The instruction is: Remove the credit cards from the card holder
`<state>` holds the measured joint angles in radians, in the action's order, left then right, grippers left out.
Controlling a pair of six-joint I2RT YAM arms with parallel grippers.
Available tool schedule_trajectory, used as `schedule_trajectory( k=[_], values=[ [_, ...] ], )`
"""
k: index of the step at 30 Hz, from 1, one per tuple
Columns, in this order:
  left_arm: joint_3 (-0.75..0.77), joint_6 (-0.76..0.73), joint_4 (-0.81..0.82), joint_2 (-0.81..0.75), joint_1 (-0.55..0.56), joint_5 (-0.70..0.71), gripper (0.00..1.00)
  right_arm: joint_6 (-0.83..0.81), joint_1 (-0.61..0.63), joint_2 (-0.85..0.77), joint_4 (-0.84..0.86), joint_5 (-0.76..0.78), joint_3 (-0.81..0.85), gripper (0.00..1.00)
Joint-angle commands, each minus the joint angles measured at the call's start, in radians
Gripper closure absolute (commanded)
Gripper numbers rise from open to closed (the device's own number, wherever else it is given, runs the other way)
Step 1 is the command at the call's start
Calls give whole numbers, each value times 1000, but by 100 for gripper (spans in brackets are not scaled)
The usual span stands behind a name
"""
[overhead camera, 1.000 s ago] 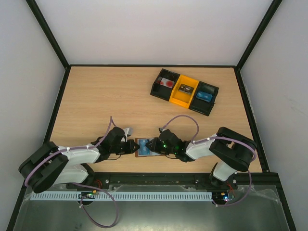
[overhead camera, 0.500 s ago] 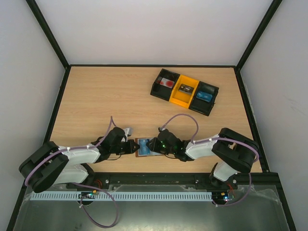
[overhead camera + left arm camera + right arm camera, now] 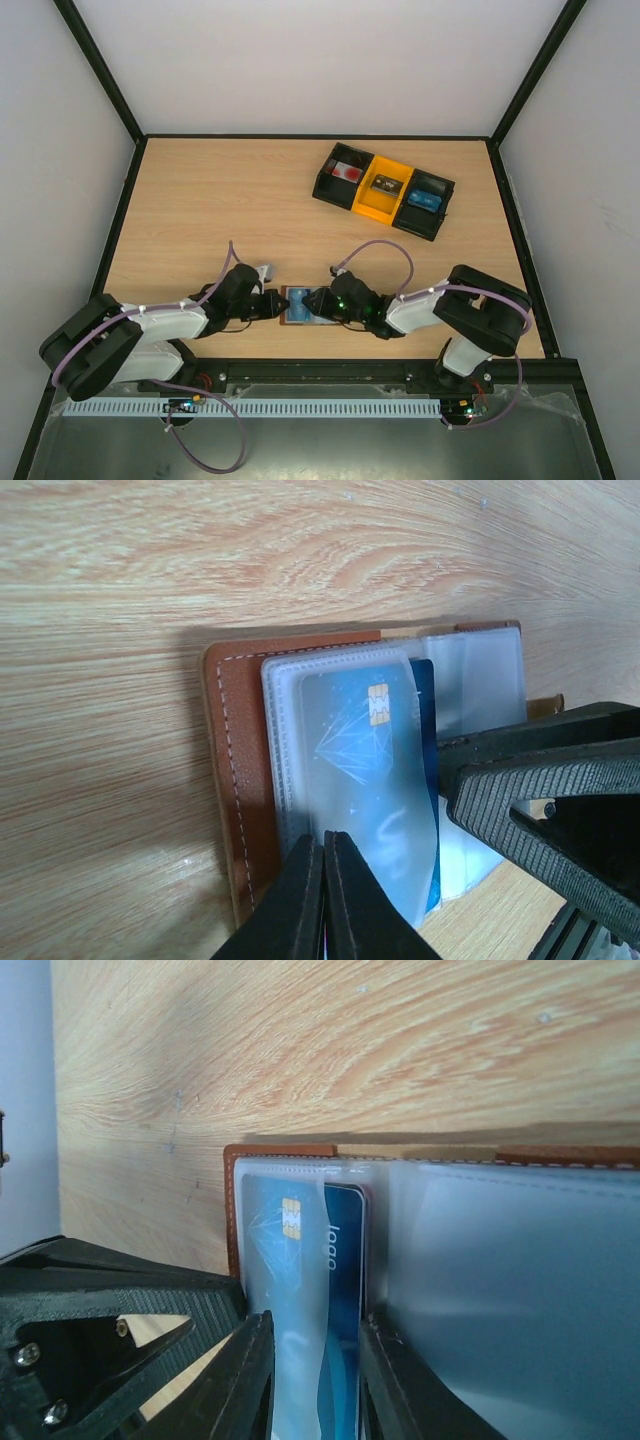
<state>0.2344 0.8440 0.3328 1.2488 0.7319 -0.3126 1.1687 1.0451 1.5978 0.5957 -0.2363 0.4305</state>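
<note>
1. Card holder [image 3: 298, 306] open and flat on bench [image 3: 200, 220], brown leather side down, clear sleeve [image 3: 290, 740] facing up, stitched brown border showing around it.
2. Credit cards [image 3: 365, 770] tucked in that sleeve inside the card holder: pale blue card [image 3: 288, 1260] with gold chip on top, darker blue card [image 3: 346, 1245] just beneath, one long edge peeking out.
3. Left pincer [image 3: 325, 885] at the card holder's left edge, fingers pressed together, tips resting on the sleeve's border. Cannot tell whether anything is nipped between them.
4. Right pincer [image 3: 312, 1360] reaching in from the card holder's right side, fingers only partly apart, one on each side of the sleeved credit cards, not yet clamped on them.
5. Black-and-yellow tray of bins [image 3: 385, 190] well apart from the card holder, farther back and to the right, small items in its compartments.
</note>
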Motion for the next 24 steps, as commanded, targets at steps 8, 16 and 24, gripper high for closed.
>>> schedule_trajectory(
  k=[8, 16, 24],
  values=[
    [-24, -13, -49, 17, 0, 27, 97, 70, 8, 27, 241, -50, -45, 81],
    [-25, -8, -48, 10, 0, 24, 97, 80, 8, 64, 291, -7, -68, 98],
    [-26, -6, -67, 9, -1, 42, 96, 36, 5, 44, 283, 35, -109, 98]
  ],
)
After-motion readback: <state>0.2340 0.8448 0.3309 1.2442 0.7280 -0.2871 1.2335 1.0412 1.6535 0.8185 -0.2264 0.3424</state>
